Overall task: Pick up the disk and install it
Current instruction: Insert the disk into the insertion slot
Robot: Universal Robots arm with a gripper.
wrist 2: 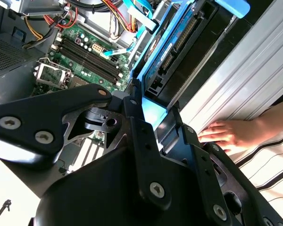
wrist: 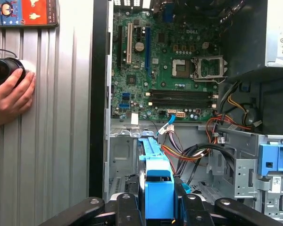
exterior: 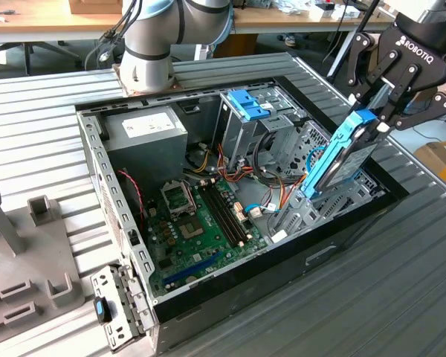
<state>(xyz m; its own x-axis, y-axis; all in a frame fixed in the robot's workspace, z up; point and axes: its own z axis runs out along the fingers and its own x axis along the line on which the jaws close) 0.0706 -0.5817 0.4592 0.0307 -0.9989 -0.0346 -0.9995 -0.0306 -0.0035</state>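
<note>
Right, closest in first: my black two-finger gripper [exterior: 379, 117] is clamped on the upper end of the disk [exterior: 340, 160], a flat grey-metal hard drive framed by a light-blue plastic carrier rail, one finger on either side. The disk hangs tilted, top end leaning toward the exterior view's right, lower end down in the grey metal bay [exterior: 354, 192] at that side of the open black computer case [exterior: 312, 256]. Whether it touches the bay floor, I can't tell.

Handling, as I judge it: rigid and dense for its size, so the weight sits below my grip and will want to swing. The metal faces look smooth, probably slippery. The plastic rail should give better purchase, though it may flex a little. It won't like knocks, and the dark connector strip [wrist 2: 183, 40] on its end is no place to pinch. The rail right beside that strip is the spot, and that's where I have it.

Further in lies the green motherboard [exterior: 197, 227], then the silver drive cage [exterior: 241, 130] with its blue tab [exterior: 247, 104], then the big grey box with a white label [exterior: 145, 137]. Out past the case, a person's hand [wrist: 12, 96] rests on the ribbed grey metal table [exterior: 401, 297].
</note>
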